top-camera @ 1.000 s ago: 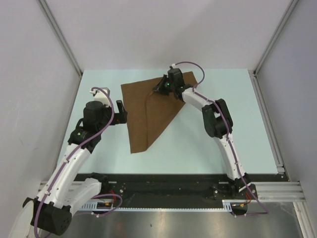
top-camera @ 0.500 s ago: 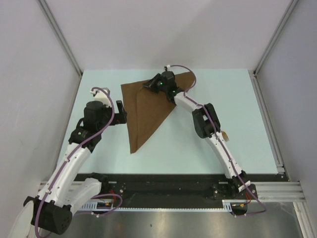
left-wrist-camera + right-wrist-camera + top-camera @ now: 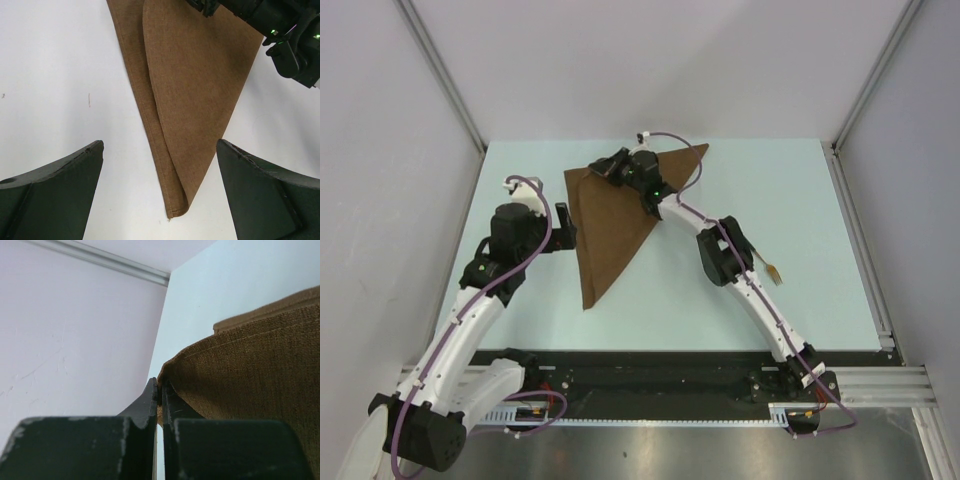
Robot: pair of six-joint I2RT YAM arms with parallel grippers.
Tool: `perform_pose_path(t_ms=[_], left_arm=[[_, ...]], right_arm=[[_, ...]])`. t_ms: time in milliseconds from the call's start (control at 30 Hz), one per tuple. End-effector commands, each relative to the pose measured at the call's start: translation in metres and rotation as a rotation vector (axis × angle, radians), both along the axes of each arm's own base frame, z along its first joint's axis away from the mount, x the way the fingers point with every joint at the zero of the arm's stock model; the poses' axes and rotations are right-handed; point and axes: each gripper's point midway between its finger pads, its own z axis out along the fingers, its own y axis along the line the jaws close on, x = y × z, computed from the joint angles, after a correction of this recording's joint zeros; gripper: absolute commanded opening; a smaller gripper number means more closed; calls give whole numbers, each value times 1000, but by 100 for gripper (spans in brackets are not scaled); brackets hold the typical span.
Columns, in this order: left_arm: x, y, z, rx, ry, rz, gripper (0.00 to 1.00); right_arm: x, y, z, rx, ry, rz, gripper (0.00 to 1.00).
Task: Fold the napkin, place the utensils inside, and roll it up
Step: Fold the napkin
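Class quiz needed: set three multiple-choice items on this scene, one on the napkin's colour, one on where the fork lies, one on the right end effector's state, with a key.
1. The napkin is: A white; B brown; C blue.
2. The fork lies: A inside the napkin; B on top of the napkin; C on the table, right of the napkin, partly hidden by the right arm.
3. The right end effector is: A open; B shut on the napkin; C shut on the fork.
Key: 1 B, the cloth is brown in every view; 2 C, gold tines show beside the arm in the top view; 3 B, the right wrist view shows it pinching cloth.
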Motion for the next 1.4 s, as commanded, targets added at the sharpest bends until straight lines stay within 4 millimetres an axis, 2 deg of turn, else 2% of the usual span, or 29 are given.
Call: perform_pose_path(t_ms=[0, 300, 500, 600, 700, 733, 767, 833, 867, 1033, 1067, 1100, 1167, 1200, 1267, 1300, 1333, 1367], left_arm=[[4, 6, 4, 18, -27, 12, 100], [4, 6, 4, 20, -26, 11, 100], [5, 6, 3, 21, -24, 12, 100], [5, 7, 2, 24, -22, 14, 100], [5, 8, 2, 29, -21, 21, 100], [5, 8, 1, 31, -17, 20, 100], [5, 8, 1, 31, -18, 20, 100], [6, 9, 0, 31, -15, 22, 100], [6, 10, -1, 32, -11, 26, 100], [10, 12, -1, 28, -19, 29, 100], [13, 15, 0, 26, -21, 36, 100], [15, 15, 1, 16, -22, 35, 100], [21, 13, 6, -39, -26, 25, 100], [26, 14, 1, -59, -5, 36, 100], [33, 3, 2, -140, 2, 15, 99], [38, 0, -5, -153, 28, 20, 98], [41, -3, -8, -187, 47, 30, 97], [44, -5, -9, -201, 60, 34, 95]], right_arm=[[8, 4, 34, 104, -111, -54, 0], [7, 9, 43, 151, -188, -93, 7], [2, 17, 48, 156, -222, -109, 7], [3, 18, 45, 150, -222, -122, 21], [1, 16, 47, 159, -241, -98, 50], [0, 16, 49, 159, -250, -89, 72], [0, 14, 51, 161, -263, -81, 84], [-4, 13, 60, 178, -299, -44, 100], [-4, 8, 62, 182, -308, -37, 99], [-12, -18, 96, 234, -373, 26, 100], [-19, -26, 127, 257, -416, 37, 100], [-20, -39, 115, 243, -408, 45, 100], [-25, -57, 126, 238, -419, 47, 100], [-32, -77, 139, 222, -427, 45, 100], [-37, -97, 143, 161, -421, 49, 100], [-43, -120, 155, 128, -412, 28, 100], [-42, -134, 156, 96, -400, 8, 100], [-42, -145, 143, 29, -344, -7, 99]])
